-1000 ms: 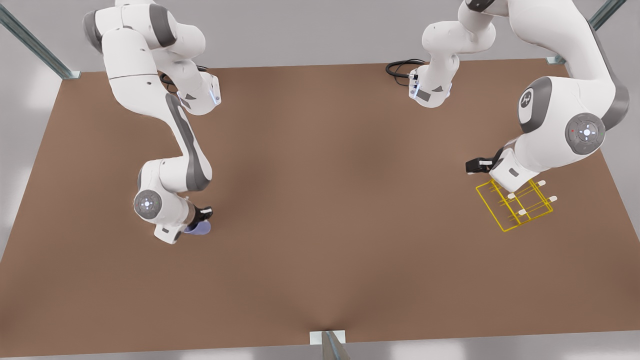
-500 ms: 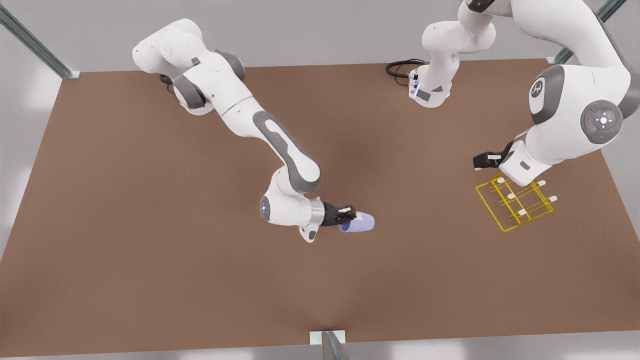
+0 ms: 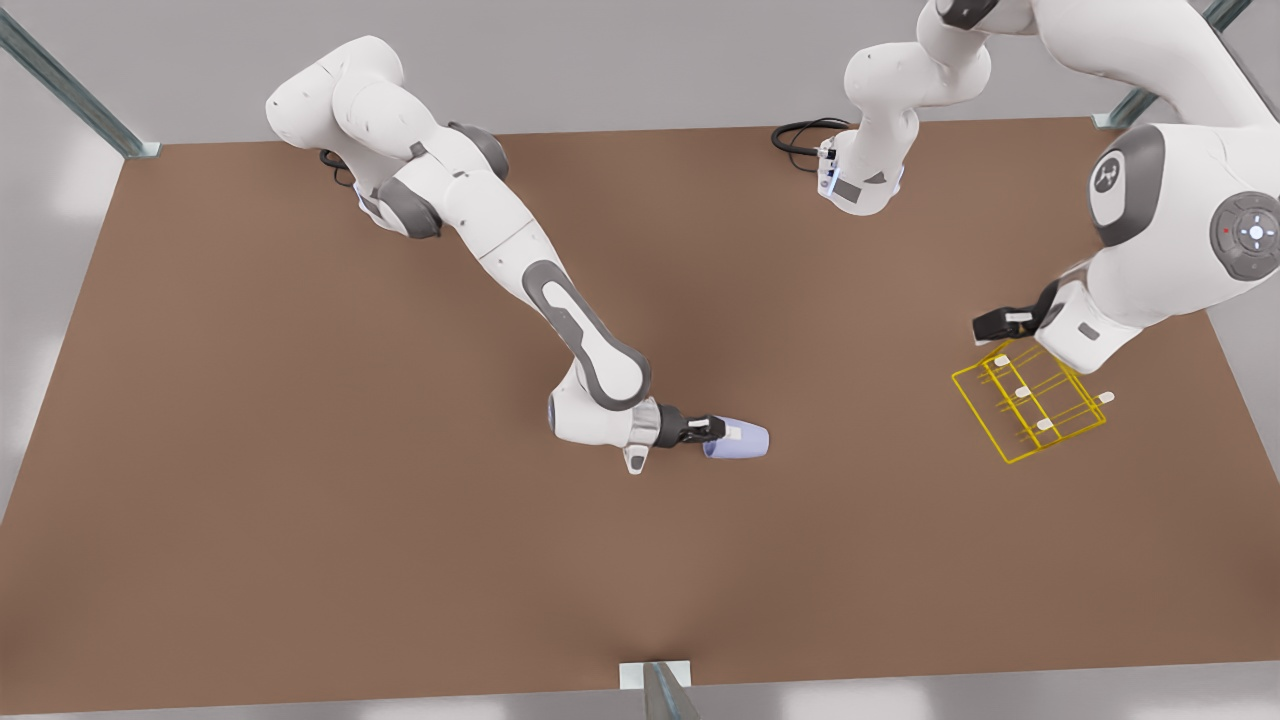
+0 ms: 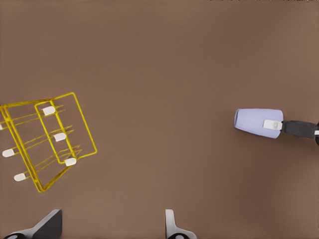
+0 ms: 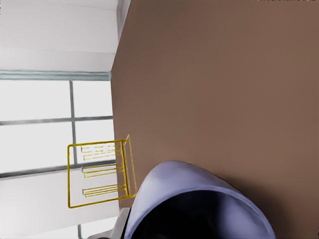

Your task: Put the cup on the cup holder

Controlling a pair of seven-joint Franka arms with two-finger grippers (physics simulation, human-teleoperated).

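Right tool (image 3: pixel 722 431) pinches the smooth tapered cup (image 3: pixel 742 440); left tool (image 4: pixel 112 226), spread, hovers near the yellow wire cup holder (image 3: pixel 1030 405).

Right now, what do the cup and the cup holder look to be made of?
The cup, held sideways by the right gripper, looks like matte plastic: plain lavender, no glare. The cup holder looks like thin yellow-coated wire with white tips. The left gripper hovers beside the holder.

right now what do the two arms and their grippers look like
Both are glossy white Franka arms with dark grey joint covers and round end caps. The right gripper has black fingers with a white pad, behind a silver wrist ring. The left gripper is black too. A black cable loops beside one base.
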